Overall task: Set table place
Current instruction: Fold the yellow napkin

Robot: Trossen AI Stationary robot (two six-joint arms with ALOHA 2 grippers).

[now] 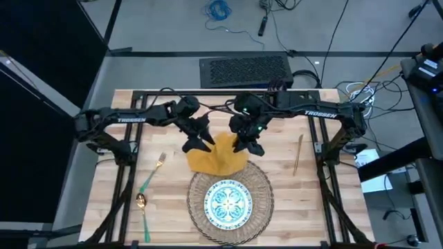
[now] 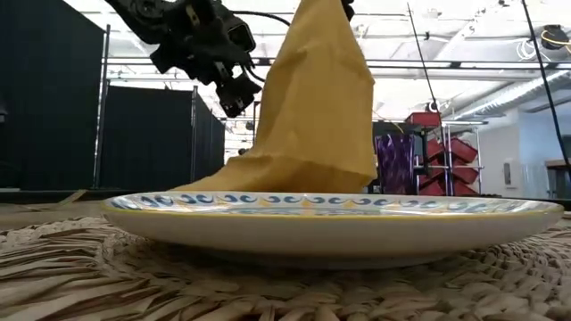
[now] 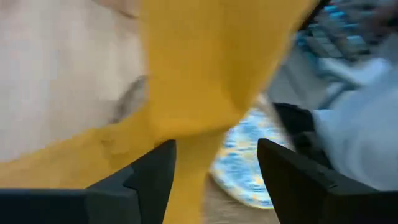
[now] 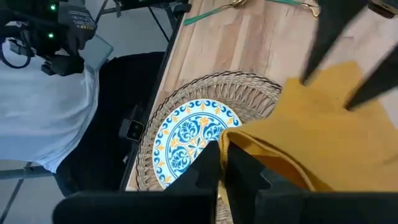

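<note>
A mustard-yellow napkin [image 1: 216, 160] is raised into a peak [image 2: 317, 89] just beyond the blue-green patterned plate [image 1: 227, 203], which sits on the round wicker placemat [image 1: 196, 185]. My right gripper [image 4: 225, 163] is shut on the napkin's top. My left gripper [image 3: 214, 168] is open at the napkin's left side, both fingers left of the hanging cloth. Left of the mat, the green-handled fork [image 1: 154, 173] and spoon [image 1: 142, 206] lie flat on the table [image 1: 311, 200]. To the mat's right lies the slim knife [image 1: 298, 153]. My right gripper pinches a folded edge of the napkin [image 4: 231, 138] between its two fingers, coming from above. The cloth hangs below them as a slack tent. Its lower part [image 2: 268, 174] rests on the table and the mat's far rim. My left gripper: whether its fingers [image 3: 155, 177] touch the cloth, I cannot tell.
Black frame rails [image 1: 131, 162] run along both sides of the table under the arms. A black perforated box [image 1: 246, 69] sits beyond the far edge. Bare wood lies between the mat and the knife and along the near left.
</note>
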